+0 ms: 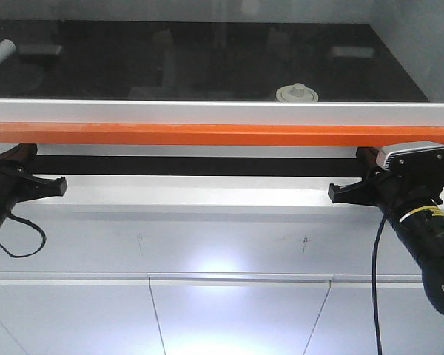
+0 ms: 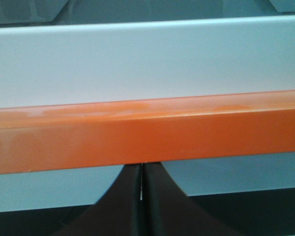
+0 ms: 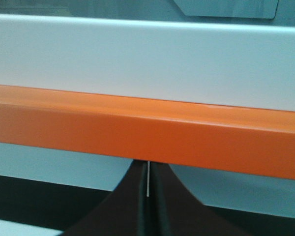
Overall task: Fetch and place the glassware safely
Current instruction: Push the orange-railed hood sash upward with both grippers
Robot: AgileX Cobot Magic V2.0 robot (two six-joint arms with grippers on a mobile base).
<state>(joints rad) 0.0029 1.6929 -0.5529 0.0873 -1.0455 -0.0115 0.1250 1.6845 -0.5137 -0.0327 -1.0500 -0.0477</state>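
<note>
Lid (image 1: pixel 297 93), round, cream, knobbed

Front view evenly lit; I note white glare blooming low centre on pale glossy cabinet front (image 1: pixel 229 310), source itself unseen. Behind, black glossy worktop (image 1: pixel 207 66) hazy with washed reflections; round cream-white jar lid (image 1: pixel 297 93) soft, low contrast. My wrist views softer: orange horizontal bar (image 2: pixel 147 137) smeared with pale sheen, left gripper (image 2: pixel 141 169) and right gripper (image 3: pixel 148 169) dark, defocused silhouettes at bottom edge.
</note>
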